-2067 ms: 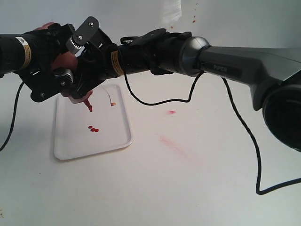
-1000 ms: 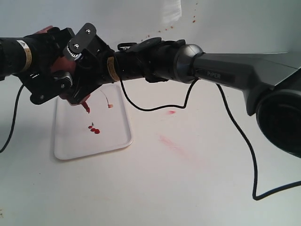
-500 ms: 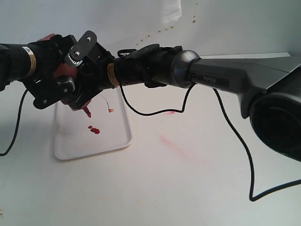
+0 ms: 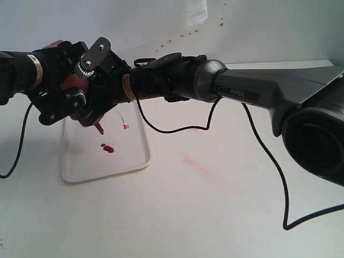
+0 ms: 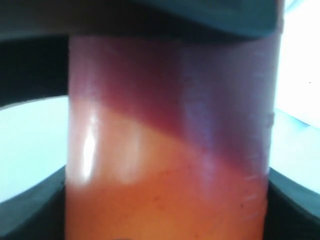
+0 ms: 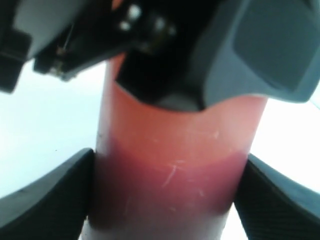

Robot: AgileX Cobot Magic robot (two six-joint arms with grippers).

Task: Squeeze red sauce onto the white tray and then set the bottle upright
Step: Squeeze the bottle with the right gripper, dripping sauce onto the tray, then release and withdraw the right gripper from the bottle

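Note:
The bottle (image 4: 69, 81) hangs nozzle-down over the white tray (image 4: 86, 164), and both grippers hold it. My left gripper (image 4: 60, 99) comes in from the left and my right gripper (image 4: 99, 86) from the right. The red nozzle (image 4: 99, 128) points at the tray from a little above it, and the thin tethered tip (image 4: 125, 126) dangles beside it. Small blobs of red sauce (image 4: 108, 149) lie on the tray under the nozzle. In the left wrist view the bottle (image 5: 170, 150) fills the space between dark fingers (image 5: 295, 200). In the right wrist view the bottle (image 6: 175, 165) sits between the pads (image 6: 50, 195).
Faint pinkish smears (image 4: 196, 164) mark the white table to the right of the tray. Red specks (image 4: 177, 37) dot the back wall. The right arm's black cable (image 4: 269, 161) loops over the table on the right.
Both grippers and the bottle have shifted slightly, and the bottle's base has dropped a little. The tethered tip has swung lower. The sauce blobs on the tray have grown a little.

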